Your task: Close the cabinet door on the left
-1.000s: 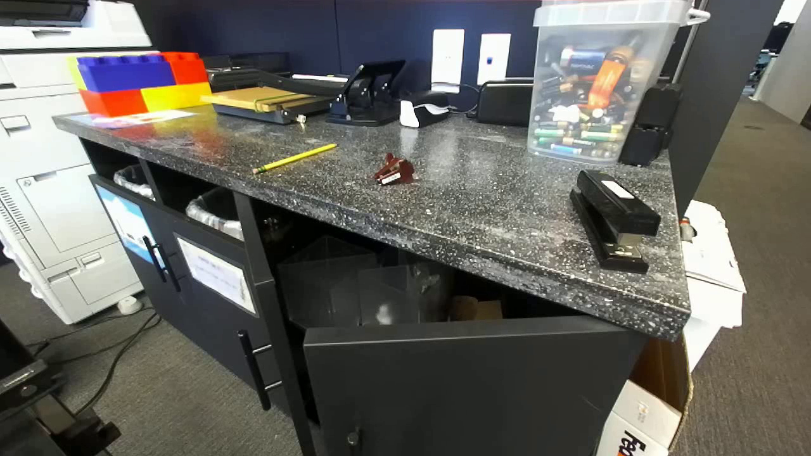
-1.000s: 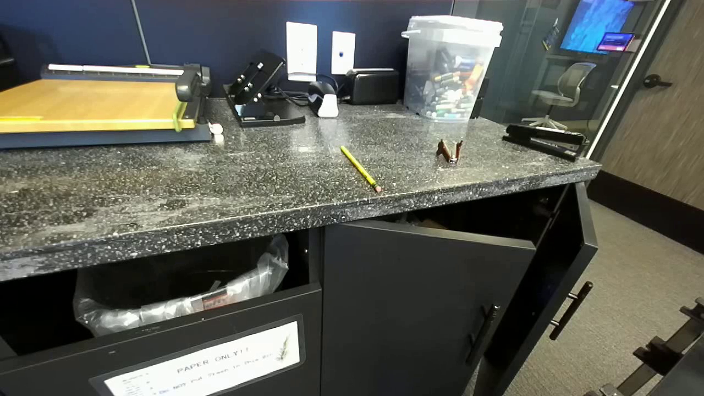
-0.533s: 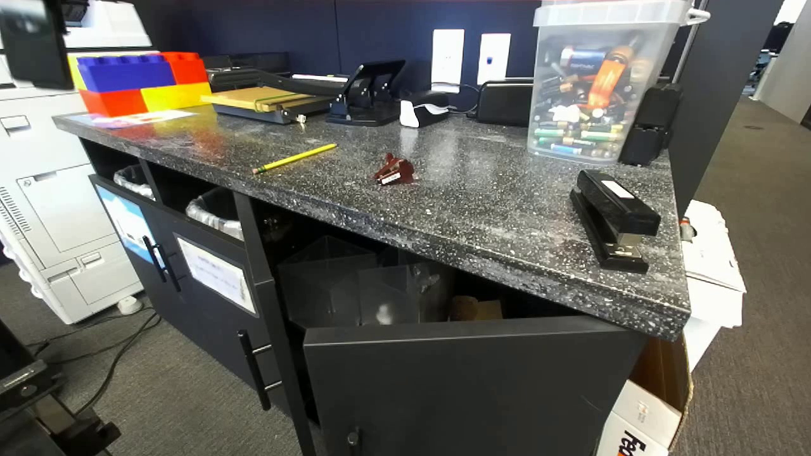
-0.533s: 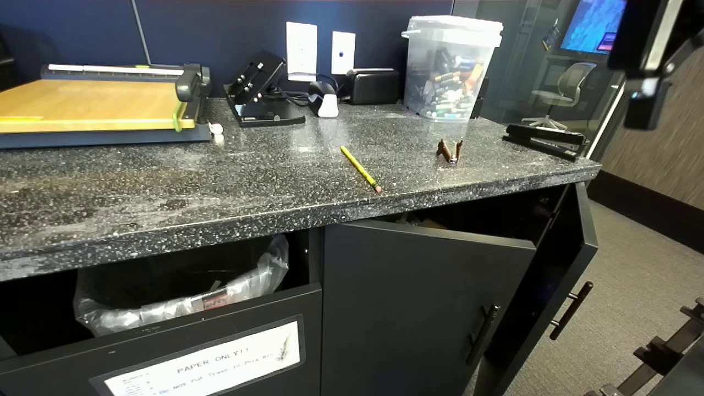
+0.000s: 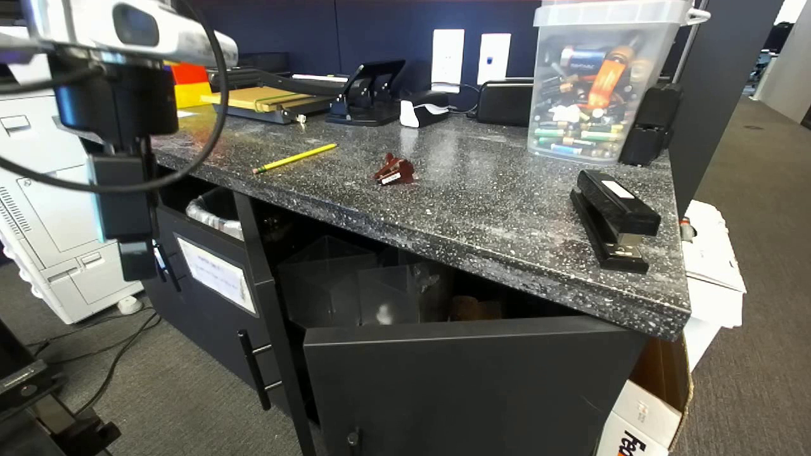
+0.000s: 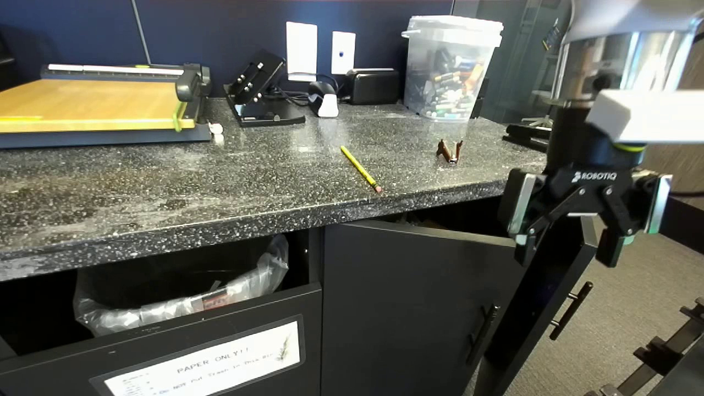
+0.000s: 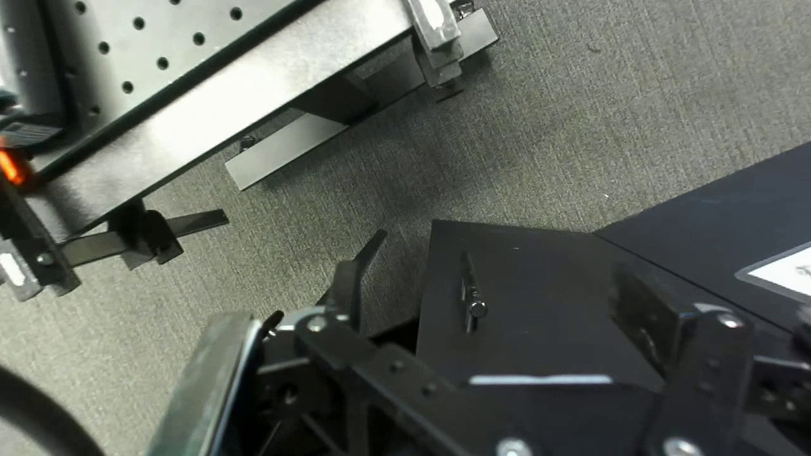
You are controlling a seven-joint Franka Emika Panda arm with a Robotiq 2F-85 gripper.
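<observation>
The cabinet door on the left is a flat dark panel, standing ajar. Its dark bar handle is near its free edge. In an exterior view I see the door almost edge-on, with its handle facing out. In the wrist view the door lies below the jaws, its handle between the fingers. My gripper points down, open and empty, and overlaps the door's top free corner; the gap to it cannot be told. It also shows in an exterior view.
The right door stands wide open beside it, with its own handle; it also shows in an exterior view. The speckled counter overhangs the doors and holds a pencil and a stapler.
The arm and gripper have come into both exterior views from above and moved down toward the cabinet front. The two doors have not moved.
</observation>
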